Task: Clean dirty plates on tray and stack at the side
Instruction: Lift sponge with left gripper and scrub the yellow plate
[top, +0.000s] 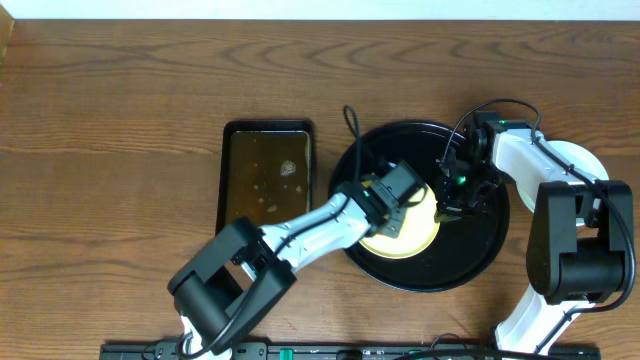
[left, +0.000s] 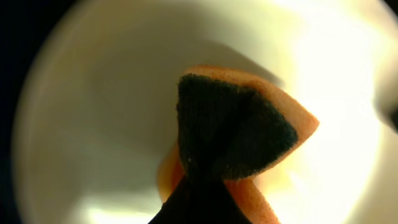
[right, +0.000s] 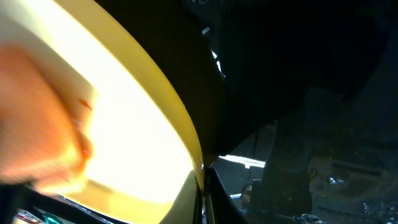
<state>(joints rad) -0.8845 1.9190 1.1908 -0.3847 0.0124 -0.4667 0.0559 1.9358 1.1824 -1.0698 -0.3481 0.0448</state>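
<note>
A pale yellow plate lies in the round black tray, a little left of its middle. My left gripper hangs over the plate, shut on an orange sponge with a dark green scouring face, and the sponge is pressed against the plate. In the left wrist view that gripper shows only as a dark shape at the bottom edge. My right gripper is shut on the plate's right rim. In the right wrist view its fingers pinch the yellow plate at its edge, and the sponge is an orange blur.
A rectangular dark pan holding brownish liquid stands left of the tray. A pale plate lies on the table at the right, partly under my right arm. Black cables loop above the tray.
</note>
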